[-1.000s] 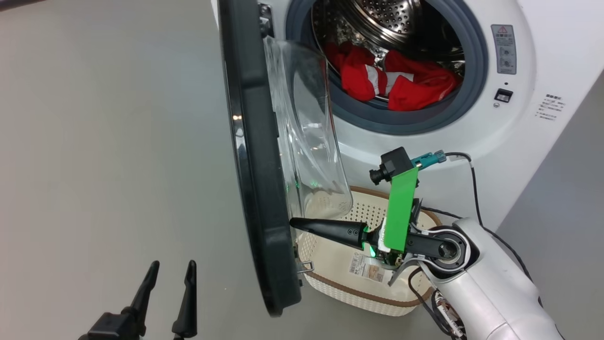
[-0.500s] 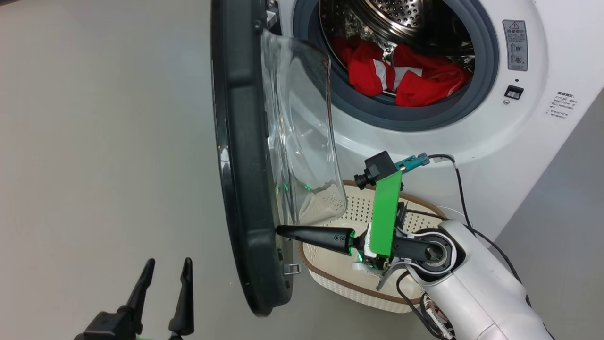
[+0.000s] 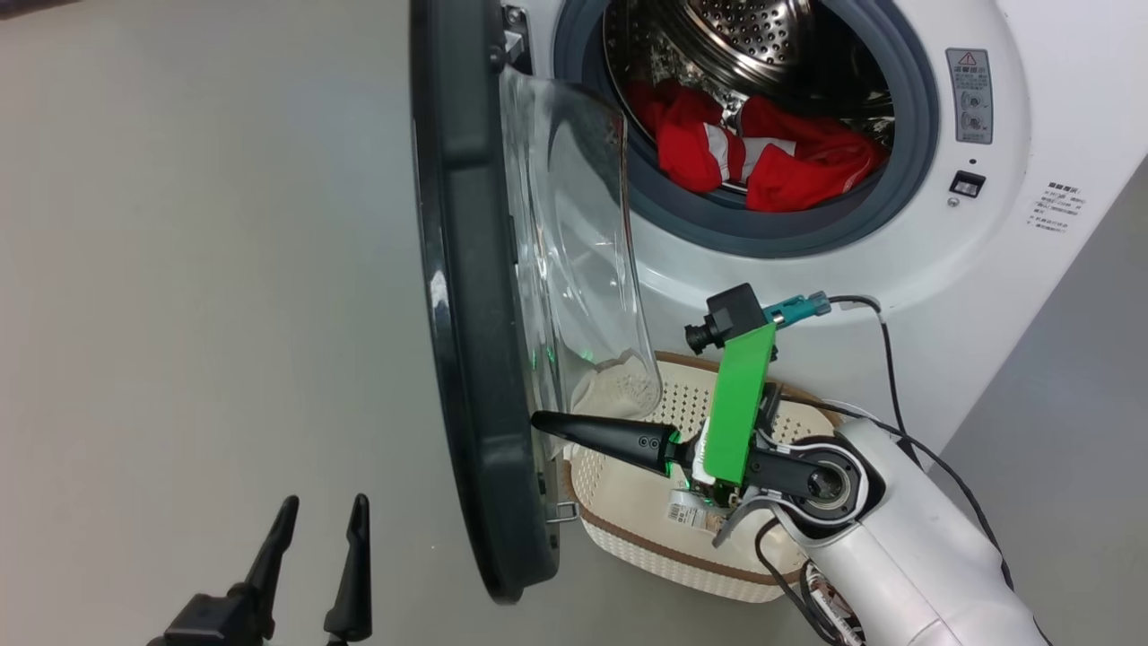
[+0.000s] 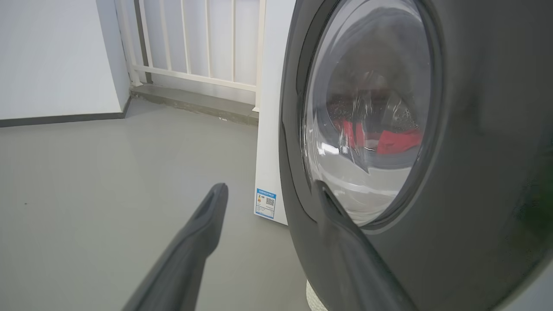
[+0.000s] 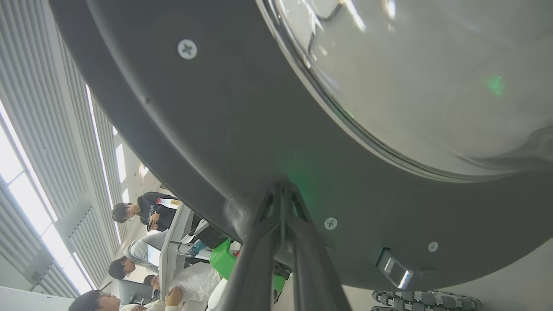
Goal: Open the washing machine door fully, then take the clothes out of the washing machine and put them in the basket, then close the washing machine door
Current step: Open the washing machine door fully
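Observation:
The washing machine (image 3: 807, 296) stands white with its drum exposed, red clothes (image 3: 753, 157) lying inside. The washing machine door (image 3: 466, 314) swings out edge-on, glass bowl (image 3: 574, 251) facing the drum. My right gripper (image 3: 538, 420) is shut, and its tip presses on the inner side of the door's black rim (image 5: 216, 108) below the glass. The right gripper (image 5: 281, 186) holds nothing. Below it sits the cream basket (image 3: 646, 511), with nothing in the part I see. My left gripper (image 3: 326, 502) is open at the lower left, outside the door (image 4: 475, 172). The clothes (image 4: 397, 140) show through the glass.
Grey floor (image 3: 197, 314) spreads left of the door. A white railing (image 4: 194, 73) and wall stand behind the machine's side, which bears a blue label (image 4: 265, 203). A black cable (image 3: 888, 359) trails from my right wrist. Several people (image 5: 147, 216) sit at desks beyond the door.
The head view shifted slightly back and forth. My right gripper stayed shut with its tip against the door's inner rim. The left gripper kept its place, open.

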Tool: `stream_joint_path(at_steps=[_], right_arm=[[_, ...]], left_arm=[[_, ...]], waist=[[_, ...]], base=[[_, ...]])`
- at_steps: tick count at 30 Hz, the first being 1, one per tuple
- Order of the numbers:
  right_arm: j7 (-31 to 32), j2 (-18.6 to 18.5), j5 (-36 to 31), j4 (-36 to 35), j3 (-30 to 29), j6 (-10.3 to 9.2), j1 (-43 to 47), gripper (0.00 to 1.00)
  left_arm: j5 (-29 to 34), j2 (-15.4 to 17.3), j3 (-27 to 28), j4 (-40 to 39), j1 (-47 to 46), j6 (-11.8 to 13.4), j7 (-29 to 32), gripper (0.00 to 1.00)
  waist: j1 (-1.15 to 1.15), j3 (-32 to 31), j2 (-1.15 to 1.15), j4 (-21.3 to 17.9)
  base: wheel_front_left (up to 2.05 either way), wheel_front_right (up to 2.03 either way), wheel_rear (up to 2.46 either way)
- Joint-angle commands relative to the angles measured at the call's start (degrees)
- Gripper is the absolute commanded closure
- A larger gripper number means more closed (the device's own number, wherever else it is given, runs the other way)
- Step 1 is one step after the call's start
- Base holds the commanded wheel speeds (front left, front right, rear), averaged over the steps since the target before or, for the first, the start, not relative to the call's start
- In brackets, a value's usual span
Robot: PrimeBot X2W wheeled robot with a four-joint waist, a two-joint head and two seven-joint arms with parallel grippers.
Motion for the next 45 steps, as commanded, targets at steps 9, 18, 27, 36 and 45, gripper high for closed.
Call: stream_joint_path(at_steps=[9, 18, 27, 36, 45], right_arm=[[-6.2, -1.1, -2.9, -0.9, -1.5, 0.10, 4.2, 0.00], [-16.2, -5.9, -8.2, -0.1, -1.0, 0.10, 8.8, 0.00], [-29.0, -10.5, -14.9, 2.0, 3.1, 0.10, 11.6, 0.00], [-44.6, -15.5, -24.4, 2.0, 12.6, 0.10, 11.5, 0.00], [-57.0, -16.8, -33.5, 6.9, 16.3, 0.10, 9.9, 0.00]], left_arm=[[0.6, 1.4, 1.8, 0.7, -1.7, -0.4, -0.5, 0.00], [0.7, 1.4, 2.8, 1.2, -1.8, -0.6, -0.5, 0.00], [0.8, 1.3, 4.1, 1.2, -1.3, -0.6, -0.5, 0.00], [1.0, 1.2, 5.2, 1.1, -1.1, -0.6, -0.5, 0.00], [1.4, 1.1, 6.0, 0.8, -0.2, -0.6, -0.5, 0.00]], waist=[[0.00, -1.3, 0.00, -1.3], [0.00, -1.8, 0.00, -2.8], [0.00, -2.0, 0.00, -4.6], [0.00, -2.1, 0.00, -5.5], [0.00, -2.8, 0.00, -5.8]], base=[[0.00, 0.00, 0.00], [0.00, 0.00, 0.00], [0.00, 0.00, 0.00], [0.00, 0.00, 0.00], [0.00, 0.00, 0.00]])
